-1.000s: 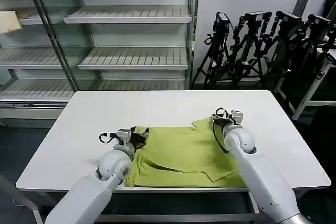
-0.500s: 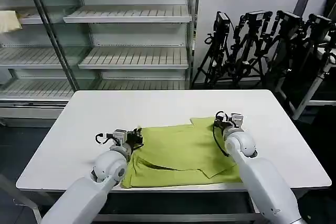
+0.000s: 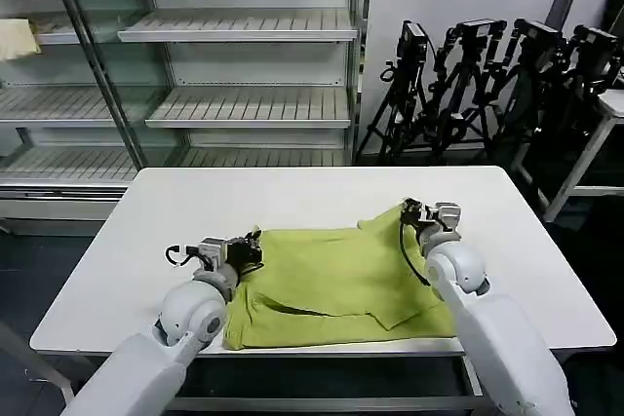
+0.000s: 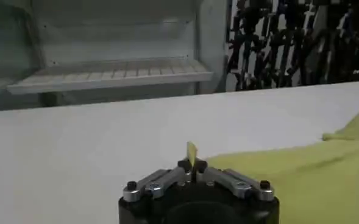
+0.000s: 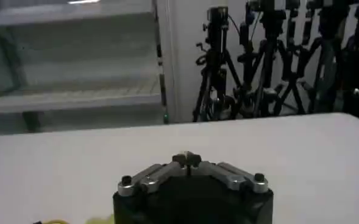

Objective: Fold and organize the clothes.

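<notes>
Lime shirt (image 3: pixel 336 284) rumpled, half-folded; both pincers pinch its edges.

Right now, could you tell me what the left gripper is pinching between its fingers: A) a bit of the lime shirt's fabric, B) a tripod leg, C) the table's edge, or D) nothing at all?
A: in the left wrist view the left gripper is shut with a sliver of the lime shirt sticking up between its fingertips.

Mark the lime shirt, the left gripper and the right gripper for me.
lime shirt (image 3: pixel 331 280), head view, on its flat middle panel.
left gripper (image 4: pixel 193 163), left wrist view, between the fingertips pinching a shirt edge.
right gripper (image 5: pixel 187 159), right wrist view, between the closed fingertips.
</notes>
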Action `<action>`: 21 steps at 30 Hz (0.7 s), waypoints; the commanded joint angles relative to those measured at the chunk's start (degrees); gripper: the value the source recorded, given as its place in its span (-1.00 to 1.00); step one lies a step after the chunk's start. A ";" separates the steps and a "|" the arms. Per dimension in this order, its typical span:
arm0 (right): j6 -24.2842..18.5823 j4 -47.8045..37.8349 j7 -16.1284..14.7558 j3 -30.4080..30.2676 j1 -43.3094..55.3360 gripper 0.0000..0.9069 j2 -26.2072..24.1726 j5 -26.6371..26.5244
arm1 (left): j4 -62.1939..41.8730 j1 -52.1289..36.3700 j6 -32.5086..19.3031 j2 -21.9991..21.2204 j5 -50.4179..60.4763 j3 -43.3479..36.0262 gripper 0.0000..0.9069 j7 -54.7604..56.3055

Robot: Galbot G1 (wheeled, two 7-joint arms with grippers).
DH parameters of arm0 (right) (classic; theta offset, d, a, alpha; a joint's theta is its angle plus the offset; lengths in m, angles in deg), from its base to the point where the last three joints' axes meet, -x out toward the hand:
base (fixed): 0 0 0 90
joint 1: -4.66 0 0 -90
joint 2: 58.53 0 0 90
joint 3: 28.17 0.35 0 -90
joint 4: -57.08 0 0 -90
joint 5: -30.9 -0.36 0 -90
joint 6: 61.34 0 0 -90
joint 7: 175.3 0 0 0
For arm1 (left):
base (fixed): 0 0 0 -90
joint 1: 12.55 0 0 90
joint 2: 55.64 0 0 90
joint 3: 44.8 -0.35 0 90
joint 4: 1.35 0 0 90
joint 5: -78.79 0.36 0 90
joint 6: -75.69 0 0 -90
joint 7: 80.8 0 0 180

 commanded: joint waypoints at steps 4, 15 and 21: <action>-0.85 13.23 -0.96 4.47 -8.73 -1.00 -4.37 0.97 | 7.79 5.28 -0.03 2.44 0.20 1.99 -0.93 -0.59; 0.60 23.99 -3.66 14.64 -25.36 -1.00 -7.52 0.90 | 14.33 13.50 0.03 6.24 2.65 4.94 -0.93 -4.00; 1.71 25.76 -5.31 18.42 -31.28 -1.00 -7.15 1.27 | 15.07 15.88 0.03 7.65 5.47 5.36 -0.93 -6.23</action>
